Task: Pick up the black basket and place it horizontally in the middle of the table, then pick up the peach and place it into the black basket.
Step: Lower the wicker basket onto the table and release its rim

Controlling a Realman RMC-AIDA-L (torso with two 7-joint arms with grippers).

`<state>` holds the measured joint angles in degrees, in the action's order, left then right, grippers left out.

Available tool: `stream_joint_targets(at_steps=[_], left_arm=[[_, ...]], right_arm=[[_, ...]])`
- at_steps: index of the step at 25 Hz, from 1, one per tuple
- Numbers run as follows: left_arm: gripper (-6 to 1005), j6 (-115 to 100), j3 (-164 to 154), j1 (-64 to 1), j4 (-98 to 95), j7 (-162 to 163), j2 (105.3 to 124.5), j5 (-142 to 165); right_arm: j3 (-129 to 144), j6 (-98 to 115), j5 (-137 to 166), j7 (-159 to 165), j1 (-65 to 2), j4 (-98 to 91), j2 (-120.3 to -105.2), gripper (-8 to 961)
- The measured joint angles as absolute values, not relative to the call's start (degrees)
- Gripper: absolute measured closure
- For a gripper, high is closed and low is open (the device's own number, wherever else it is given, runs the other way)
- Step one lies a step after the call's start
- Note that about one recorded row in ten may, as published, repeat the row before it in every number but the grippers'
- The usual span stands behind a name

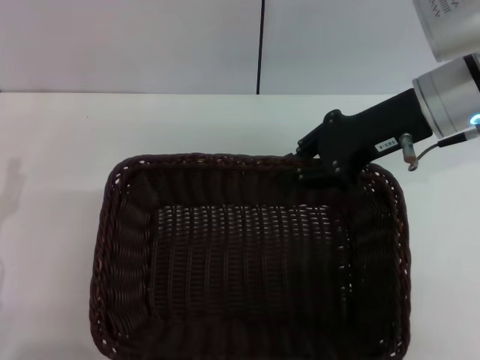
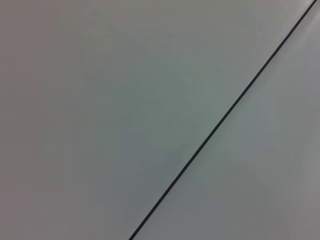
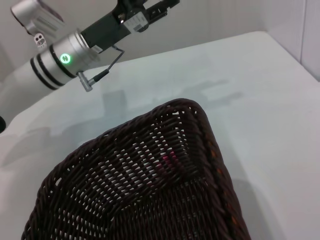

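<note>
The black basket [image 1: 251, 259] fills the middle of the white table [image 1: 52, 150], its long side running left to right. My right gripper [image 1: 321, 171] reaches in from the right and is shut on the basket's far rim near the right corner. In the right wrist view the basket's corner [image 3: 200, 125] shows close up. A magenta patch [image 3: 167, 161] shows through the weave there; it looks like the peach beyond the wall. The peach is hidden in the head view. My left gripper [image 3: 145, 10] is held high above the table, far from the basket.
The table's far edge meets a pale wall with a dark vertical seam [image 1: 260, 45]. Bare tabletop lies to the left [image 1: 45, 225] and right [image 1: 450, 247] of the basket. The left wrist view shows only the pale wall and seam [image 2: 220, 120].
</note>
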<state>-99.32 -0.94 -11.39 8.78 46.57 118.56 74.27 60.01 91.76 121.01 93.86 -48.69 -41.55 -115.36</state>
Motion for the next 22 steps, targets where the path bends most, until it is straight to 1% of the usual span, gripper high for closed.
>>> stream_joint_targets(at_steps=[13, 22], left_arm=[[222, -99.1, -1.0, -11.1, 8.8, 46.6, 118.56, 74.3], [230, -98.9, -1.0, -11.5, 8.8, 46.6, 118.57, 74.3]], right_arm=[[59.5, 88.6, 120.9, 93.7, -48.6, -41.5, -115.66, 721], [59.0, 87.7, 120.8, 93.2, -48.2, -41.5, -115.67, 578]])
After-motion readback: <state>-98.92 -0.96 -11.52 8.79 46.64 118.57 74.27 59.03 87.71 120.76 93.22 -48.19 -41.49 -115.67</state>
